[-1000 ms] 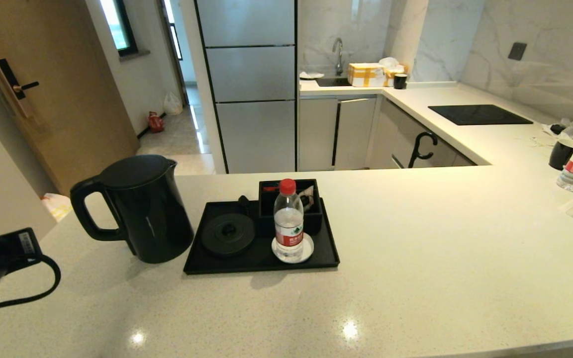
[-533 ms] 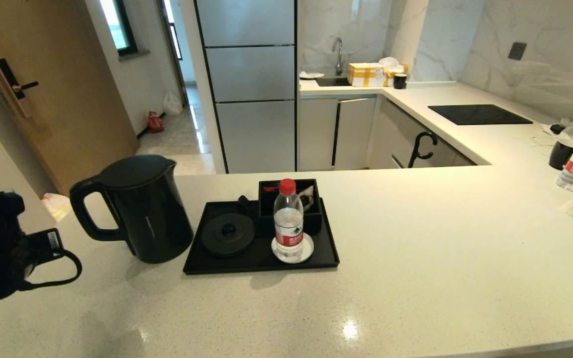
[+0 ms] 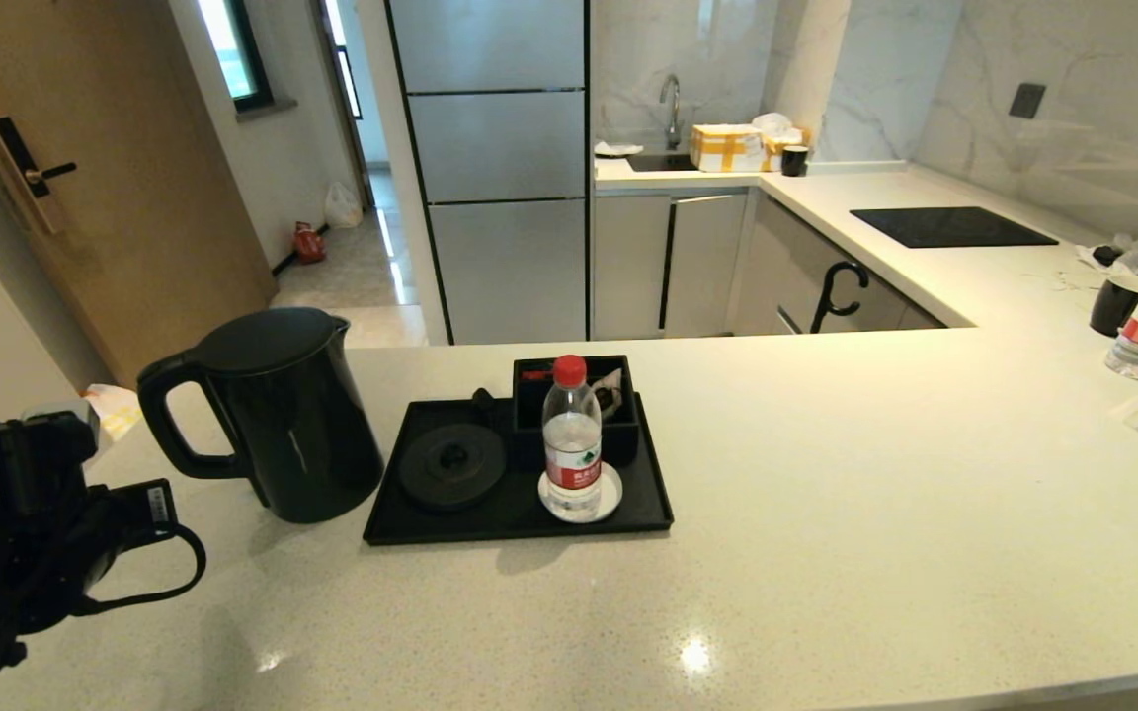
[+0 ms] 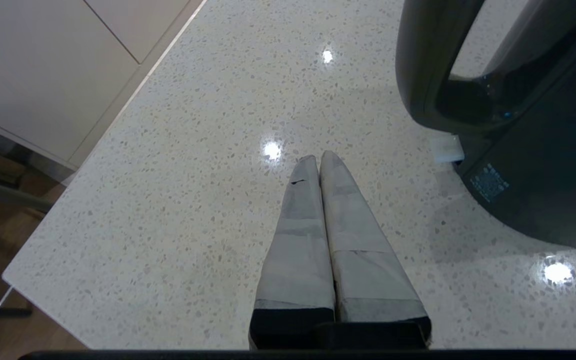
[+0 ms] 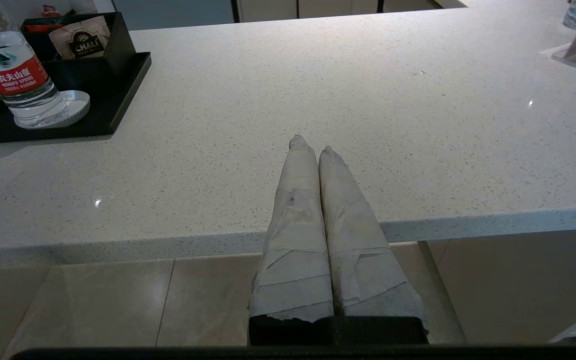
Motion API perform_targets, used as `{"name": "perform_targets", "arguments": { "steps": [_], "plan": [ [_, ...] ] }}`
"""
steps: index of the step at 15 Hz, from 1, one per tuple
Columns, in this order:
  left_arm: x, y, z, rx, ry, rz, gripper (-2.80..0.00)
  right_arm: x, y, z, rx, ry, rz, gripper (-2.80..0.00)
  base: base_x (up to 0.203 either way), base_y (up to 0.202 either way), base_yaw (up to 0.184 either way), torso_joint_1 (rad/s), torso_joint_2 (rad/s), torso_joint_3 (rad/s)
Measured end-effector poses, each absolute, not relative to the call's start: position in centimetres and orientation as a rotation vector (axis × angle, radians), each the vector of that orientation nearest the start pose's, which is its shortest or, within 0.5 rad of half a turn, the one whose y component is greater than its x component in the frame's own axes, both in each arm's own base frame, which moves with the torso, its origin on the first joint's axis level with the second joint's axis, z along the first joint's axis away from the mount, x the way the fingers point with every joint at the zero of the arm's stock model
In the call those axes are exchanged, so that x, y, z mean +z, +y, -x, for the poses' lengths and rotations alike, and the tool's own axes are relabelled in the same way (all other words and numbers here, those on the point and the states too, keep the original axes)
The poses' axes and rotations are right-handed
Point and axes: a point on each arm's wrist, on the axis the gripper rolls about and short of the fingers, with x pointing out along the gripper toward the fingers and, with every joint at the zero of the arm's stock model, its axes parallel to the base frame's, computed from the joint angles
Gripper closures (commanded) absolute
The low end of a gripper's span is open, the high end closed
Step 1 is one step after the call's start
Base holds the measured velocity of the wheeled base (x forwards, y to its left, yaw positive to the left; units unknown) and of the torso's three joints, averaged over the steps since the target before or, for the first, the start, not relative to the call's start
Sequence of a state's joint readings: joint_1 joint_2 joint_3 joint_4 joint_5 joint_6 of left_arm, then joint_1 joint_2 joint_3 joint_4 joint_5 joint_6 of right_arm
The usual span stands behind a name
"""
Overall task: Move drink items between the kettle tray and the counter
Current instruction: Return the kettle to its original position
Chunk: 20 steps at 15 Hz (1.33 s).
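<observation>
Counter (image 3: 826, 513): pale speckled stone, glossy, L-shaped; carries everything below. All places are given relative to the kettle tray (image 3: 520, 518).

Kettle (image 3: 278, 415): tall, matte black, upright on the counter just left of the tray, off its base, loop handle turned away from the tray. In the left wrist view the handle and lower body (image 4: 518, 125) fill one corner.

Kettle tray: flat black rectangle with a low rim, near the counter's middle. On it: round kettle base (image 3: 452, 464) in the left half, bare; compartment box (image 3: 577, 410) at the back right, holding sachets; white coaster (image 3: 581, 494) at the front right.

Water bottle (image 3: 572, 439): clear, red cap, red-white label, upright on the coaster, in front of the box. Also seen in the right wrist view (image 5: 20, 80).

Left gripper (image 4: 318, 159): over the counter well left of the tray, on the kettle's handle side, apart from the kettle. Fingers pressed together, holding nothing.

Right gripper (image 5: 310, 145): at the counter's near edge, right of the tray, well apart from it. Fingers clenched together, empty.
</observation>
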<state>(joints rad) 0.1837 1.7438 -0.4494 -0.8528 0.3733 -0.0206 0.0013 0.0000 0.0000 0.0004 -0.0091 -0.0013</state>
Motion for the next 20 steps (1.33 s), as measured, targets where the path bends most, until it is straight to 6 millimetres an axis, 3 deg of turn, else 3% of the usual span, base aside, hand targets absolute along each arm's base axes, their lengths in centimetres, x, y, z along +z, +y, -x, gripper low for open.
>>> {"name": "perform_targets", "arguments": {
  "steps": [5,6,7,20],
  "plan": [
    [11.2,4.8,-25.8,0.448,0.387,-0.017,0.0,7.5,0.0,2.3,-0.007,0.0,0.001,0.0,0.0,0.0,0.0,0.0,0.0,0.0],
    [11.3,4.8,-25.9,0.444,0.38,-0.017,-0.84,7.5,0.0,2.3,-0.007,0.0,0.001,0.0,0.0,0.0,0.0,0.0,0.0,0.0],
    [11.4,4.8,-25.9,0.442,0.376,-0.018,-2.8,7.5,0.0,2.3,-0.007,0.0,0.001,0.0,0.0,0.0,0.0,0.0,0.0,0.0],
    [11.2,4.6,-27.3,0.382,0.336,-0.026,-2.8,7.5,0.0,2.3,-0.008,0.0,0.002,0.0,0.0,0.0,0.0,0.0,0.0,0.0]
  ]
}}
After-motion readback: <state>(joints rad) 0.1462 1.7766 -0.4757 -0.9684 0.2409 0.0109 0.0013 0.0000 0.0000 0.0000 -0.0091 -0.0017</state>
